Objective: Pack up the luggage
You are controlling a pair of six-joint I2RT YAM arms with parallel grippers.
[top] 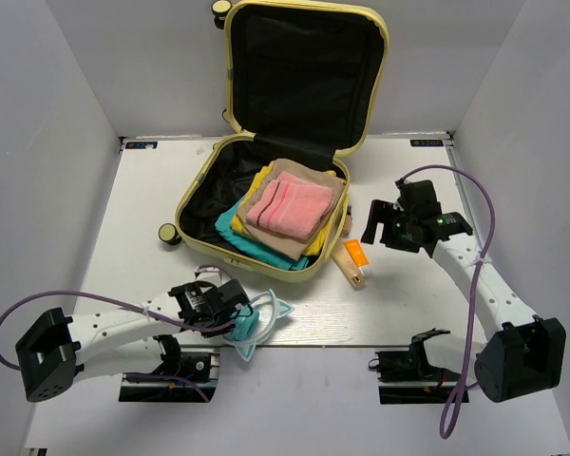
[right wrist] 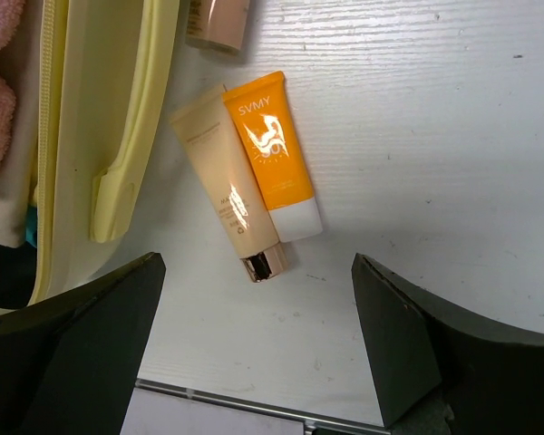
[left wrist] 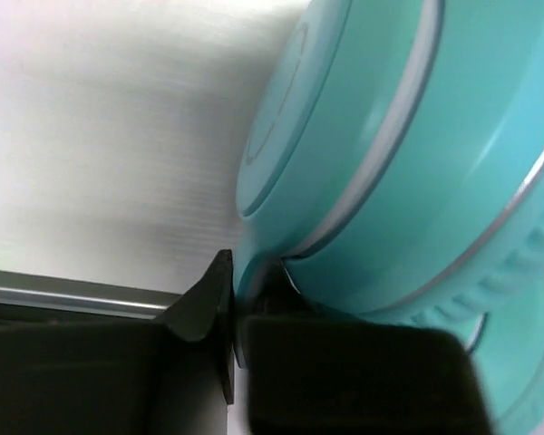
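**Luggage open and part-filled; headphones pinched, tubes waiting**

Luggage (top: 196, 188): open on the counter (top: 418, 313), lid upright at its far side, black lining showing. Looks stiff and smooth-shelled, bulky for either claw, and likely to roll on its casters if shoved sideways. Best taken at the lid's yellow rim and tipped down over the base, not gripped across the shell. Probably too big to lift.

Inside the luggage, toward its right: folded clothes (top: 294, 237), with a pink towel (top: 287, 207) on top of beige, yellow and teal layers. Soft, apt to spring up against a closing lid.

In front of the luggage's near-left corner, apart from it: teal headphones (top: 255, 325), low on the counter. Left claw (left wrist: 238, 304) pressed nearly together, pinching a thin teal edge of them.

Right of the luggage, near its front corner: right claw (top: 384, 234) spread wide over the tubes, holding nothing.

Just beside the luggage's near-right wall: orange tube (right wrist: 272, 149) and beige tube (right wrist: 222, 195), touching side by side, flat on the counter. Third tube (right wrist: 218, 23) barely in view further along that wall. Small and slick by the look, likely to skid under a careless pinch.
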